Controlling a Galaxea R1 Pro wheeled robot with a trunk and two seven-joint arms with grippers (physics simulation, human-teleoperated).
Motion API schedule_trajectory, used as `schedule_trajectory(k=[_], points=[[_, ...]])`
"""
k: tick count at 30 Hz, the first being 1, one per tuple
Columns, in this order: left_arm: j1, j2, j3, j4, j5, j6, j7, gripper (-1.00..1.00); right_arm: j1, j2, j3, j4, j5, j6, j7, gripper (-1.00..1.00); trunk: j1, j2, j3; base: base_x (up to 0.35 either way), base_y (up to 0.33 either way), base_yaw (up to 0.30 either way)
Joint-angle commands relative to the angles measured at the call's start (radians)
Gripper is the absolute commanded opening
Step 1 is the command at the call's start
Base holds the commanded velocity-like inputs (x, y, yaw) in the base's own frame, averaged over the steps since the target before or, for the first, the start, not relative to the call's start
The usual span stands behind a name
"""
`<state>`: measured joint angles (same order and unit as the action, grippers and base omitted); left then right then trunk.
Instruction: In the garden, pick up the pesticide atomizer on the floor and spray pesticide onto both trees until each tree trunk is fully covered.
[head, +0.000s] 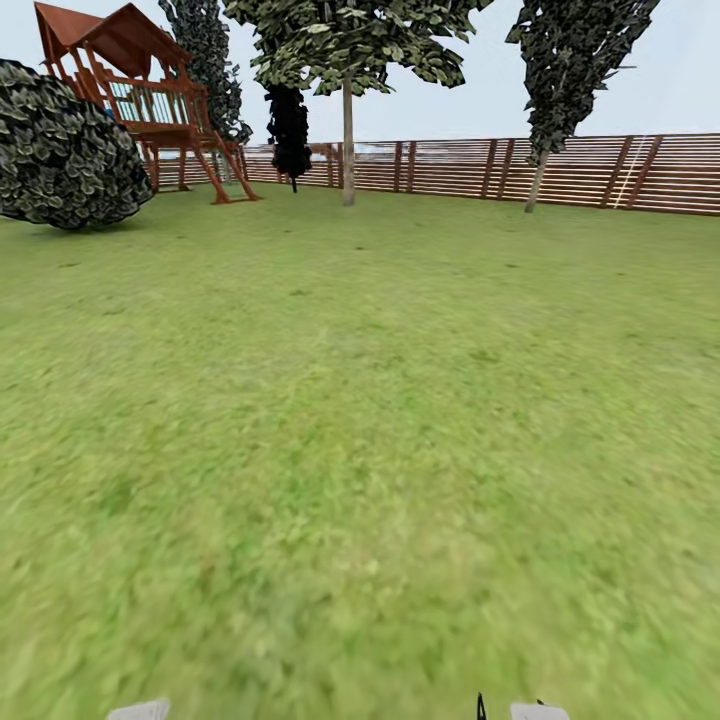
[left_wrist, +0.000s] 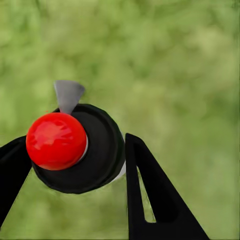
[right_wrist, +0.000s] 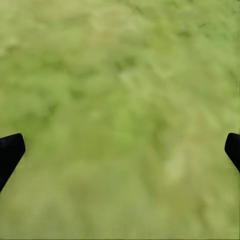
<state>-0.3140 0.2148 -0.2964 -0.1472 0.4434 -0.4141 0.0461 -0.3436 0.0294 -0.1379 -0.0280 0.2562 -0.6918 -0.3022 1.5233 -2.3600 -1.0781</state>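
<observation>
Grass (head: 360, 520), rough and blurred green, covers the floor. Left pincer (left_wrist: 75, 165) clamps the pesticide atomizer (left_wrist: 85, 150): round black body, glossy red ball top, grey cone-shaped nozzle. Right pincer (right_wrist: 120, 150) hangs spread wide above the lawn. Farther off, a pale straight tree trunk (head: 348, 140) stands before the slatted brown fence (head: 560, 170), beside a wooden playhouse (head: 140, 95).

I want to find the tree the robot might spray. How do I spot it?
Look at the brown slatted wooden fence across the far end of the green lawn. Standing before its middle is a tall tree with a straight pale bare trunk. The neighbour tree to its right leans; this one stands upright.
</observation>
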Motion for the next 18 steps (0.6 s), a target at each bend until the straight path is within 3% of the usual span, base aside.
schedule_trajectory(k=[1, 18], points=[[0.0, 0.0, 0.0, 0.0, 0.0, 0.0, 0.0, -1.0, 0.0, 0.0, 0.0, 0.0, 0.0, 0.0, 0.0, 1.0, 0.0, 0.0, 0.0, 0.34, 0.0, 0.0], [0.0, 0.0, 0.0, 0.001, 0.0, 0.001, 0.0, -1.0, 0.0, 0.0, 0.0, 0.0, 0.0, 0.0, 0.0, 1.0, 0.0, 0.0, 0.0, 0.339, 0.0, 0.0]])
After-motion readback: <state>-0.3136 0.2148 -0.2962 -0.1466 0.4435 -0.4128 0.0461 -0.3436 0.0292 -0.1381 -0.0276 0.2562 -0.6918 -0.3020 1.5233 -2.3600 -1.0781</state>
